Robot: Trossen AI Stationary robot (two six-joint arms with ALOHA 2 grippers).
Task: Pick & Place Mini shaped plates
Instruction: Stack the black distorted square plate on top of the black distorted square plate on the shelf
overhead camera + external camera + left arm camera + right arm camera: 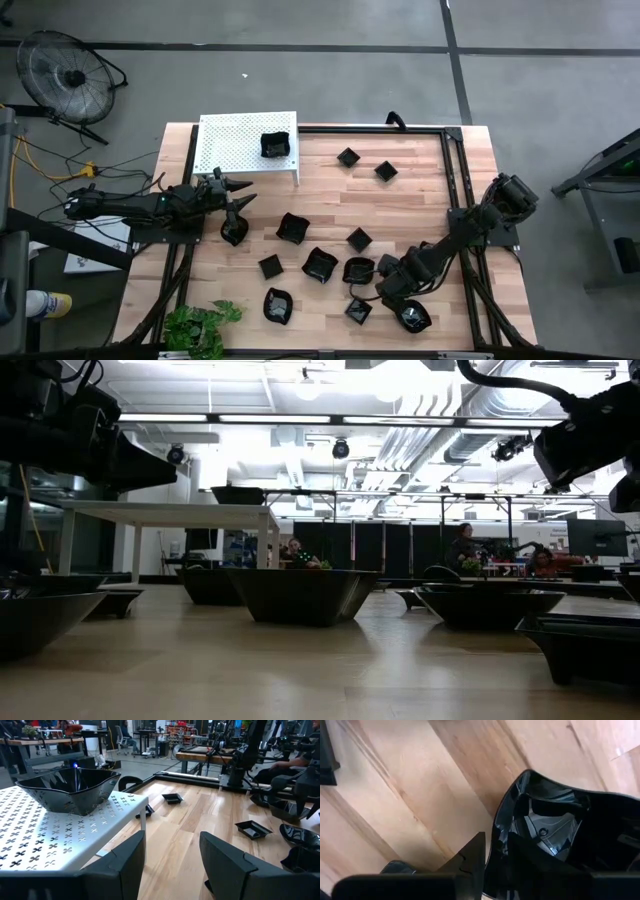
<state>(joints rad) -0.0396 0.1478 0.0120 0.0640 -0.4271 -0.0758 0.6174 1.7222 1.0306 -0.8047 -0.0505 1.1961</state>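
Your right gripper (408,312) sits low at the near right corner of the table (420,200), its fingers (470,857) straddling the rim of a glossy black plate (570,830): one finger outside the wall, the other inside the bowl. They are close on the rim, but you cannot tell whether they already pinch it. Bare wood lies just outside the outer finger; the table's near edge and the dark frame rail on the right are both close by.

Out from there, more mini plates (320,265) crowd the wood just beside it, toward the table's middle, with two small square ones (386,170) well apart at the far side.

Your left gripper (238,193) waits with its fingers spread, empty, beside the white perforated shelf (225,145). One plate (275,145) stands on that shelf near its edge, another (234,232) lies just beside the gripper. A plant (200,325) sits at the near left corner.
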